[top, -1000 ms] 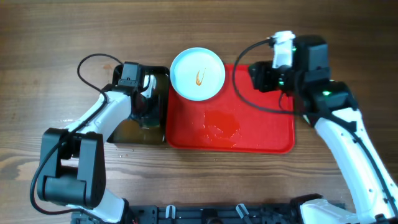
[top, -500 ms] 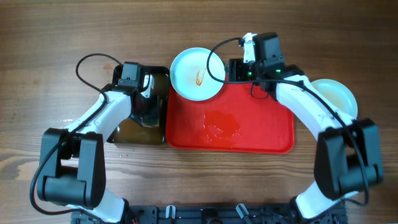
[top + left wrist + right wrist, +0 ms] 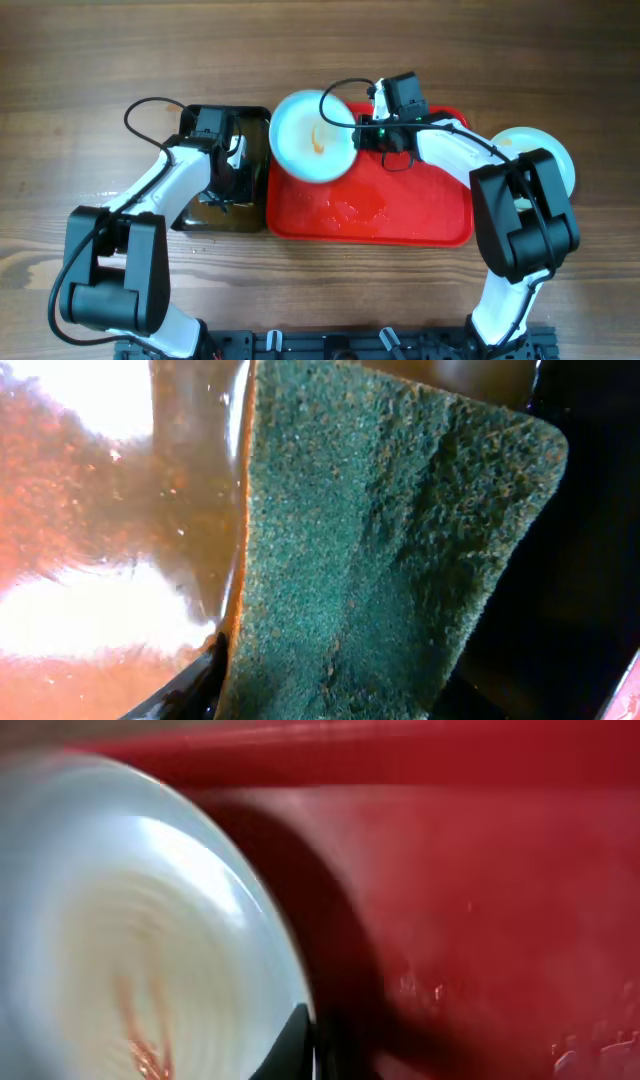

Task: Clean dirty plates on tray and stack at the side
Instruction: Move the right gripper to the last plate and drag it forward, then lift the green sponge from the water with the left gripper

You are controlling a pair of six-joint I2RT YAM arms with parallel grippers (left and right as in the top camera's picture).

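Overhead view: my right gripper [image 3: 358,135] is clamped on the rim of a sauce-streaked plate [image 3: 310,140], held at the red tray's [image 3: 420,215] far left corner. Left gripper [image 3: 228,165] grips the sponge [image 3: 380,540] (over brown water). Wiping step; next, I judge, bring plate and sponge together. Wooden surface [image 3: 100,60]; room unseen.

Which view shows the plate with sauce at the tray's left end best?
Overhead: the whole plate is in frame there, sauce included. The right wrist view shows only a blurred part of it. The left wrist view shows the sponge, not the plate.
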